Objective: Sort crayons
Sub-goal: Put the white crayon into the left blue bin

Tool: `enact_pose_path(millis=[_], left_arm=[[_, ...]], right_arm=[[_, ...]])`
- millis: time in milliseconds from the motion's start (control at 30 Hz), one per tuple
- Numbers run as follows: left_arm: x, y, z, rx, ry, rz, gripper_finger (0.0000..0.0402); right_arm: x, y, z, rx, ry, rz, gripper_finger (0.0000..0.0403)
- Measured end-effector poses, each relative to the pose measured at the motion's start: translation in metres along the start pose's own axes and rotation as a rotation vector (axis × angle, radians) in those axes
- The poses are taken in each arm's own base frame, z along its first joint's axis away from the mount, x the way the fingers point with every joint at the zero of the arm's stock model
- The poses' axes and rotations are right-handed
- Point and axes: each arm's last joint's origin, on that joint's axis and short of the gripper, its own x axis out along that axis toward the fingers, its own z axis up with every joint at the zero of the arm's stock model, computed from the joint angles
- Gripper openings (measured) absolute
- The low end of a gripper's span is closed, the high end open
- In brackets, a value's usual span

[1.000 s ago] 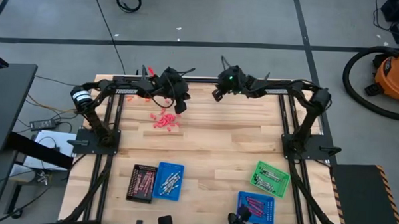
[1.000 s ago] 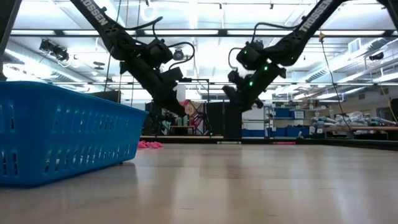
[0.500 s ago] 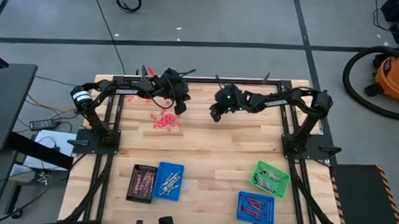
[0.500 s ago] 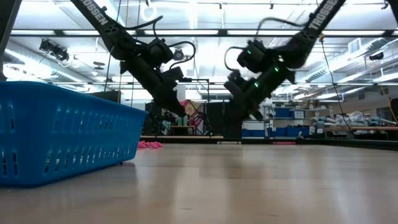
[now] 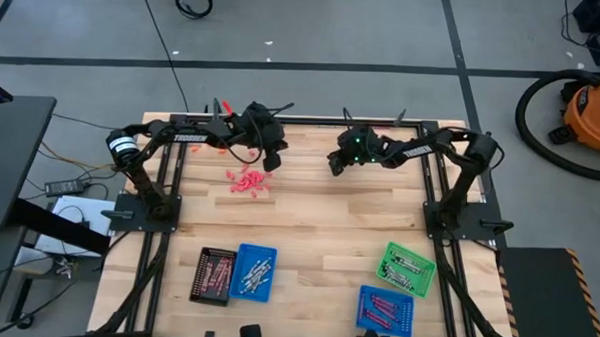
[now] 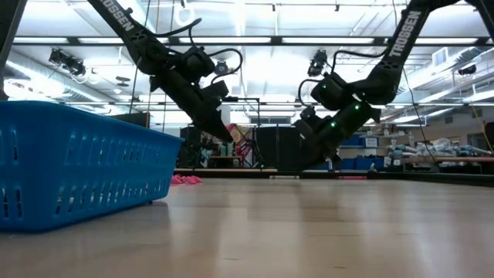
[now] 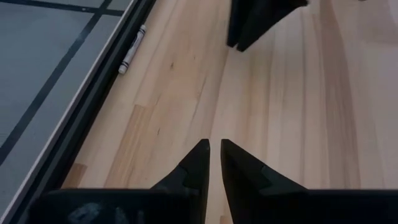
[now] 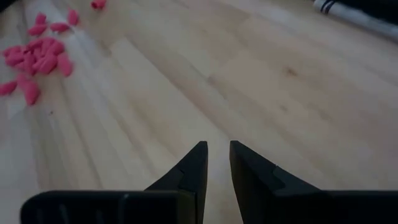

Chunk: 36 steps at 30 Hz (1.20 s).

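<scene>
Pink, stubby crayons point(image 5: 247, 181) on pale wood

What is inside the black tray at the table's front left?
The black tray holds thin reddish sticks lying side by side, apparently crayons. Their count and anything beneath them cannot be made out from above.

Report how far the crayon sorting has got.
Done: crayons already lie in the black tray, both blue trays and the green tray. In hand: nothing; the left end effector and right end effector hang empty above the table. Left: the pink pile near the far edge, unsorted.
</scene>
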Motion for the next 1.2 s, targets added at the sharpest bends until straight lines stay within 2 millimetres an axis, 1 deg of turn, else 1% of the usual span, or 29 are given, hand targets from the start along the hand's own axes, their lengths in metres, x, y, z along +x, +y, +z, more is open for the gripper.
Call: enact_pose_path(millis=[200,333,433,500,633,700,833,967,1133,1200], left_arm=[[0.0,0.0,0.001,-0.005,-0.012,0.004,0.0047],[0.0,0.0,0.001,-0.006,-0.009,0.003,0.0047],[0.0,0.0,0.0,-0.007,-0.005,0.002,0.0047],[0.0,0.0,0.0,-0.008,0.0,0.001,0.0047],[0.0,-0.001,0.0,-0.008,-0.003,-0.013,0.0047],[0.001,-0.003,-0.004,-0.007,-0.022,-0.023,0.0047],[0.002,-0.012,-0.019,-0.011,-0.024,-0.037,0.0047],[-0.004,-0.016,-0.021,-0.019,-0.026,-0.042,0.0047],[-0.011,-0.017,-0.016,-0.012,-0.051,-0.036,0.0047],[-0.012,-0.017,-0.015,-0.011,-0.053,-0.034,0.0047]], right_arm=[[0.012,-0.012,0.012,-0.031,-0.005,0.015,0.0076],[0.012,-0.014,0.025,-0.041,-0.021,0.017,0.0072],[0.012,-0.016,0.03,0.004,-0.015,0.012,0.0066],[0.013,-0.011,0.034,0.037,-0.029,0.01,0.0061],[0.017,0.006,0.038,0.049,-0.024,-0.046,0.0048],[0.023,0.013,0.043,0.035,-0.04,-0.062,0.0043],[0.037,0.014,0.048,0.042,-0.029,-0.081,0.0039],[0.052,0.006,0.059,0.093,-0.002,-0.111,0.0039],[0.067,0.002,0.074,0.134,0.097,-0.225,0.0039],[0.072,0.0,0.076,0.13,0.116,-0.268,0.0039]])
